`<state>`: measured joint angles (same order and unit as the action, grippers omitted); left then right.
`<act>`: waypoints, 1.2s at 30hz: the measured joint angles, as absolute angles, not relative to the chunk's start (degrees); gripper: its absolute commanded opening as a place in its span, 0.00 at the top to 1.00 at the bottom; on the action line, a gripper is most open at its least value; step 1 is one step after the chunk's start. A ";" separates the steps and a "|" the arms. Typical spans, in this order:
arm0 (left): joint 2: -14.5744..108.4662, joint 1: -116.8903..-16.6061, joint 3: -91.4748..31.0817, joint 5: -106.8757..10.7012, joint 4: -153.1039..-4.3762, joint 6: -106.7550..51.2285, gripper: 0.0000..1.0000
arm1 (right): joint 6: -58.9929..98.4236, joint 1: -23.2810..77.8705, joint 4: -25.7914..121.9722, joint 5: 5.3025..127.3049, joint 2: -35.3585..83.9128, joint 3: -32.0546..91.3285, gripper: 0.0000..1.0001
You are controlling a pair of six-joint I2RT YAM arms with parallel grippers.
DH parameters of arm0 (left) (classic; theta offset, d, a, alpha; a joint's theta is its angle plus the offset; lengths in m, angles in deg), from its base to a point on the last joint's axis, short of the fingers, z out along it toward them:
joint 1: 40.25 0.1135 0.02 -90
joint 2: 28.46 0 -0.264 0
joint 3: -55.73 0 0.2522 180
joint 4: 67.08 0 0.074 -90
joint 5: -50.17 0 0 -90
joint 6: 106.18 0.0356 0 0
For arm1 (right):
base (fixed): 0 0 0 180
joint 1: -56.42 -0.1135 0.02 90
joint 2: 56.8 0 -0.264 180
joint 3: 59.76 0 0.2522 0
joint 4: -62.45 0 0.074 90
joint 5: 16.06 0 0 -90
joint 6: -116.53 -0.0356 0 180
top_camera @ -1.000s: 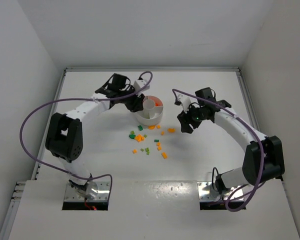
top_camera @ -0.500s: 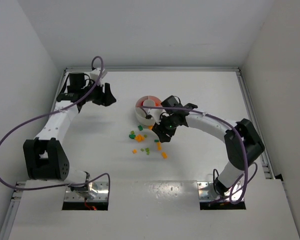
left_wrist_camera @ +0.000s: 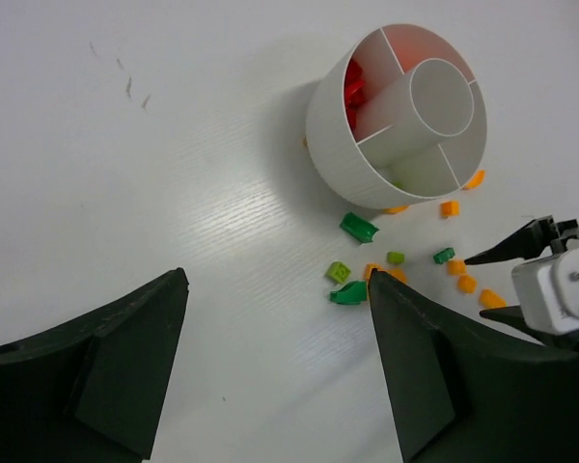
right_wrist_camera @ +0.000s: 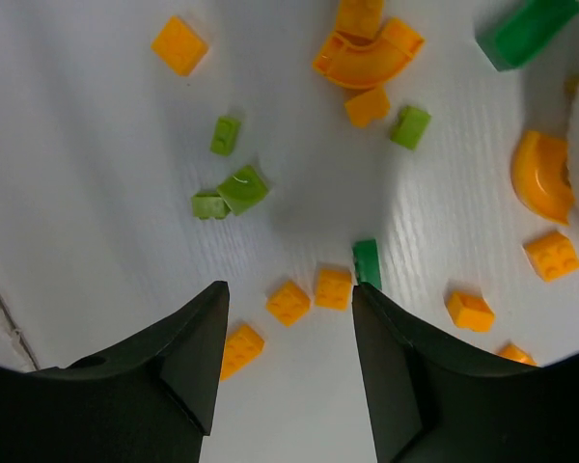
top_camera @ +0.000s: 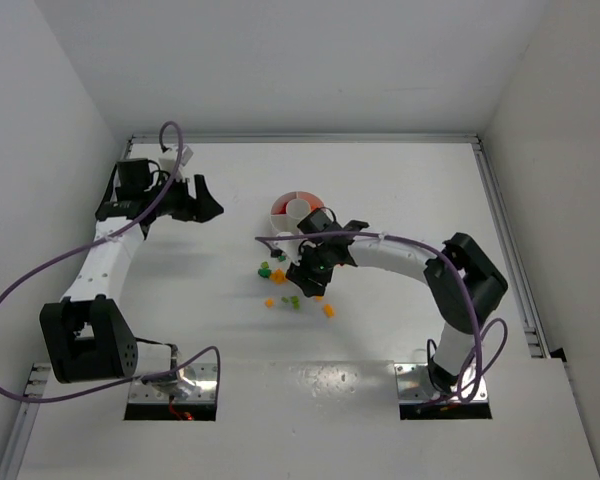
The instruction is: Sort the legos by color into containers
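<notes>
The round white dish [top_camera: 298, 216] stands near the middle of the table [top_camera: 400, 170], toward its far side. In the left wrist view its central cup [left_wrist_camera: 444, 96] looks bare, and four wedges show around it. One wedge holds red bricks [left_wrist_camera: 352, 85]. The wedge next to it is tinted red, but I cannot tell what is in it. Nor can I tell what is in the other two.

The loose legos [top_camera: 285, 280] lie on the table on the near side of the dish, some of them just beside its wall. The right wrist view shows six green bricks [right_wrist_camera: 243, 188], two of them dark green. It also shows about eleven orange bricks [right_wrist_camera: 333, 287], two of them curved. No red ones lie loose.

The right gripper [right_wrist_camera: 288, 338] hangs low over this scatter, close to the dish. Its jaws are partly apart with nothing between them, and it hides some of the bricks from the top camera. The right arm's purple cable [top_camera: 280, 238] crosses in front of the dish there.

The left gripper [left_wrist_camera: 277, 318] hovers over bare table, well apart to the left of the dish, with its jaws wide and empty.
</notes>
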<state>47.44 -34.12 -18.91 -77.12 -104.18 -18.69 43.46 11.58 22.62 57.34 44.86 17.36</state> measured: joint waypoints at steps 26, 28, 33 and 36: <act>46.30 -31.15 -15.89 -82.04 -100.79 -19.93 0.00 | 45.71 5.44 26.23 60.19 53.87 21.27 0.43; 46.30 -31.15 -15.89 -82.09 -100.72 -19.93 0.00 | 45.71 5.37 26.42 60.19 54.26 21.77 0.44; 46.30 -31.15 -15.89 -82.22 -100.42 -19.95 0.00 | 45.73 5.29 26.69 60.14 55.03 22.73 0.44; 46.30 -31.15 -15.89 -82.33 -100.29 -19.91 0.00 | 45.88 5.29 26.62 60.01 55.07 22.82 0.43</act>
